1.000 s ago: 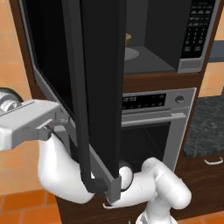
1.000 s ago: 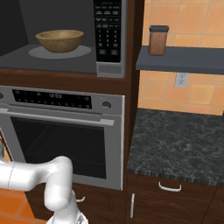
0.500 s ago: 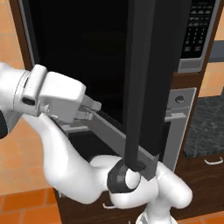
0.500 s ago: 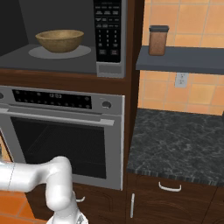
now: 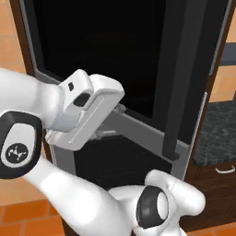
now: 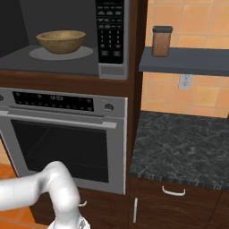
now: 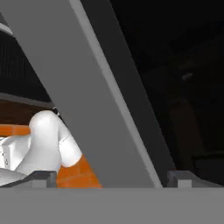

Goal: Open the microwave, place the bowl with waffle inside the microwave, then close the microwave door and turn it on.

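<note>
While the microwave door [image 5: 115, 69] swings across the left base view, the gripper [image 7: 111, 177] presses against its grey steel rim with jaws spread wide and nothing held, the rim passing between the two dark tips in the hand view. That fits a push on the panel rather than a grasp. Beside the black keypad [image 6: 112, 29], the microwave [image 6: 62, 53] cavity stands open in the right base view, and the bowl [image 6: 61, 41] sits upright on the round plate inside it; the waffle is too hidden to confirm. Compared with a second ago, the door has swung further toward shut and the hand has followed it. Below the keypad sits the oven [image 6: 67, 134].
</note>
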